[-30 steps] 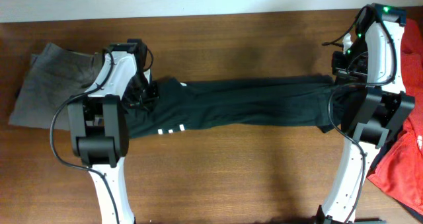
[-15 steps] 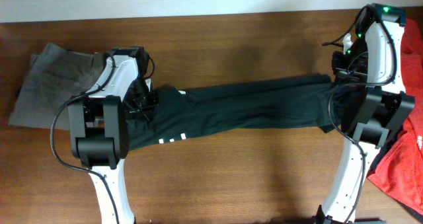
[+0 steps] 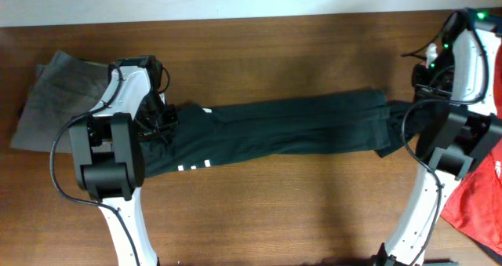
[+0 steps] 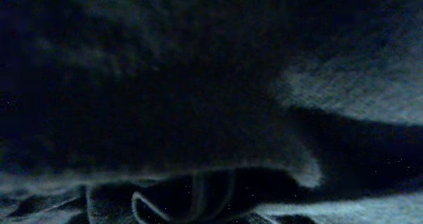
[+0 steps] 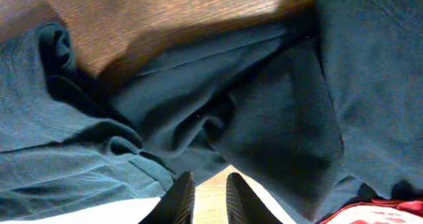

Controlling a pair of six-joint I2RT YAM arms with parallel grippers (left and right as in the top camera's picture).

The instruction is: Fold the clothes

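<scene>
A grey garment (image 3: pixel 55 93) lies flat at the left edge of the desk (image 3: pixel 298 54). Just beside it, the left claw (image 3: pixel 162 123) is clamped on the bunched left end of the long black garment (image 3: pixel 298 129), which stretches across the desk. Over its right end the right claw (image 5: pixel 210 199) hovers slightly parted, gripping nothing. A red garment (image 3: pixel 480 211) lies at the far right.
</scene>
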